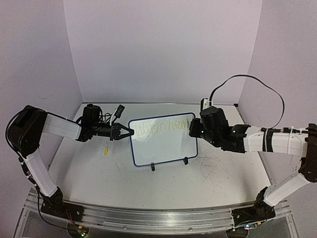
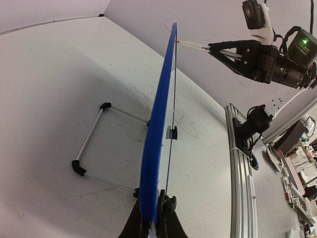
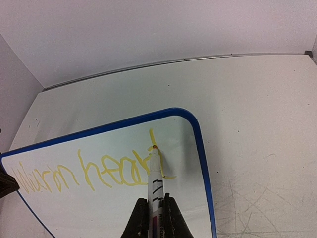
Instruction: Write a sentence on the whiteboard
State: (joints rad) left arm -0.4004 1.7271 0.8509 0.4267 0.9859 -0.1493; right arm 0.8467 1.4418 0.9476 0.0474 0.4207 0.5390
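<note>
The whiteboard, white with a thin blue frame, stands upright on two black feet at the table's middle. Yellow words reading "Warm heart" run in one line along its top. My left gripper is shut on the board's left edge. In the left wrist view the board is edge-on between my fingers. My right gripper is shut on a white marker. The marker tip touches the board at the last letter of the words, near the top right corner.
A small yellow piece lies on the table left of the board. The board's wire stand reaches out behind it. A metal rail runs along the table's near edge. Purple walls close in the back and sides.
</note>
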